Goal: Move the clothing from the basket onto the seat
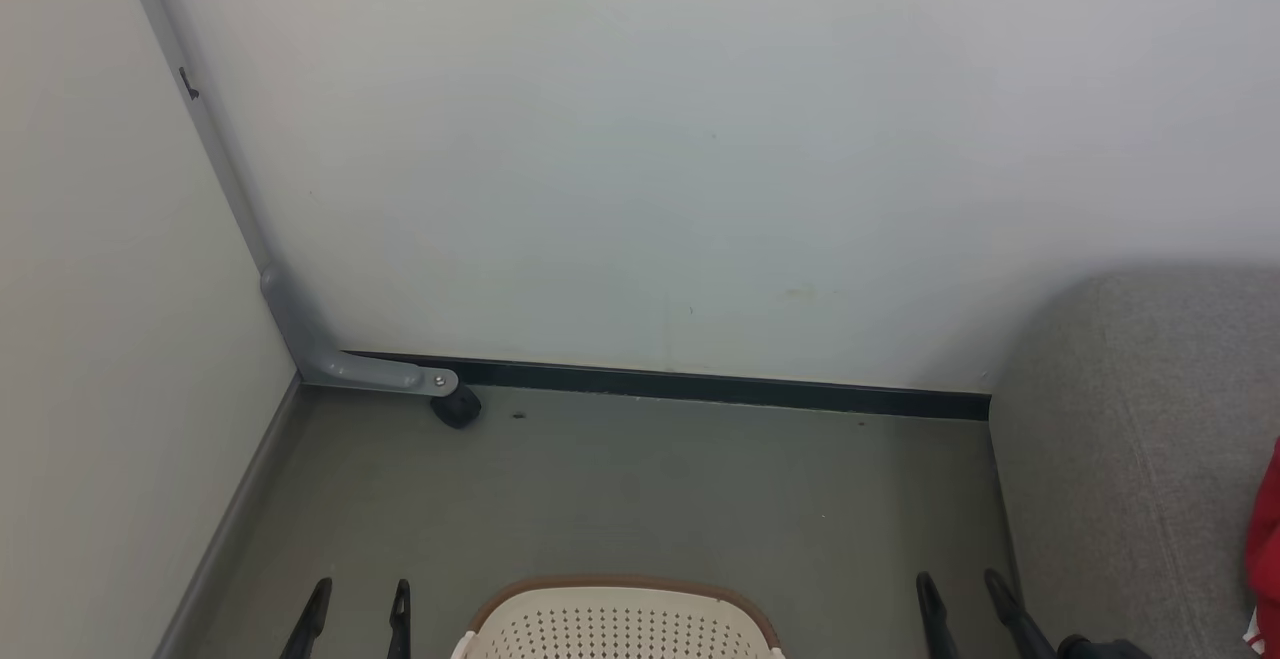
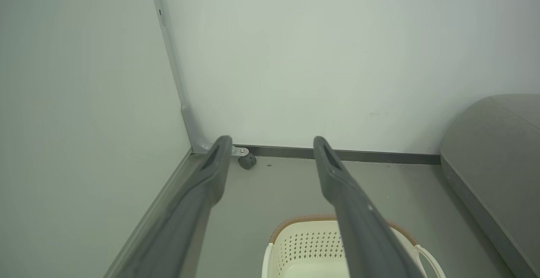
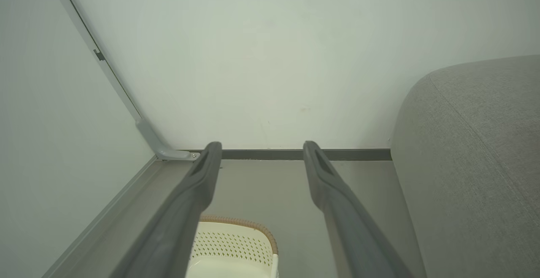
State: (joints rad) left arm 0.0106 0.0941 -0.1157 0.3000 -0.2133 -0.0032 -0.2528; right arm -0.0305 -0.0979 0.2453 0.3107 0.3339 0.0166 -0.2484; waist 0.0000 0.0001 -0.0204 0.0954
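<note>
Both arms hang either side of the basket (image 1: 620,587) on the floor, the left gripper (image 1: 360,599) and right gripper (image 1: 958,589) spread wide and empty, likely a rest pose. The basket sits near the seat (image 1: 1130,459), which should keep transfers short. The head view catches red clothing (image 1: 1266,529) on the seat's right edge. The left wrist view adds the basket's handle (image 2: 423,250). The basket's bottom is hidden.

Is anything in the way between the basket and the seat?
Nothing visible. Bare floor lies between the basket and the seat on its right. The right gripper hangs open by that gap, holding nothing.
</note>
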